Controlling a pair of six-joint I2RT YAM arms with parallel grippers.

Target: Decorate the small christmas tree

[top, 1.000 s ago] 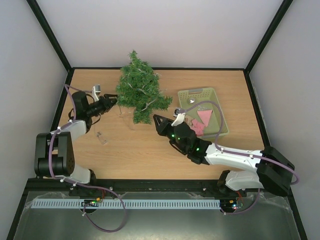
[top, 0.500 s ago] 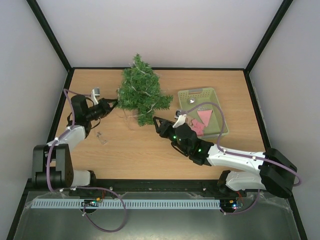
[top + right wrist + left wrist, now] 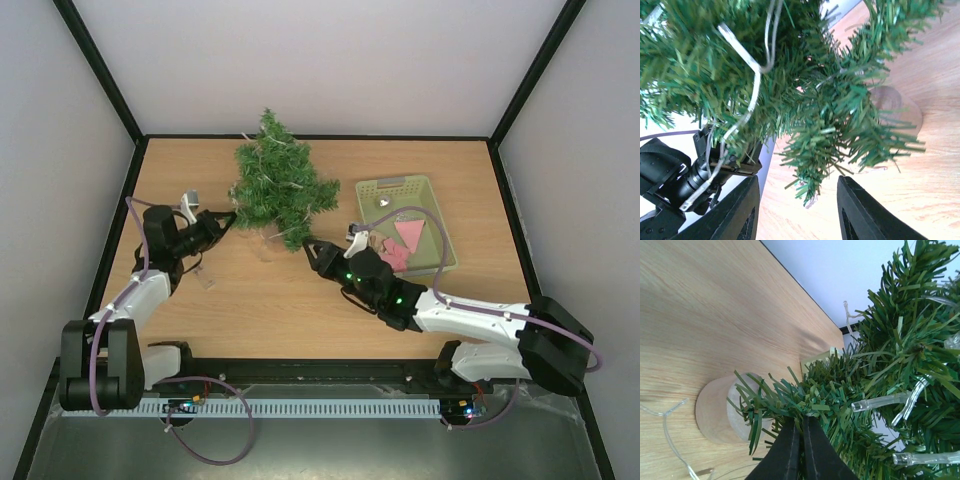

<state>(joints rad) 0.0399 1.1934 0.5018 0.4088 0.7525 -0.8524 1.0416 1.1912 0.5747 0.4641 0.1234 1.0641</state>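
My left claw now pinches a low branch, the small christmas tree stands straighter for decorating; right claw half-open, empty

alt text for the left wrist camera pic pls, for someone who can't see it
The left pincer is shut on the needles of a low branch of the small christmas tree. The tree's round wooden base sits on the wooden table at left, and clear string-light bulbs poke out among the branches at right.
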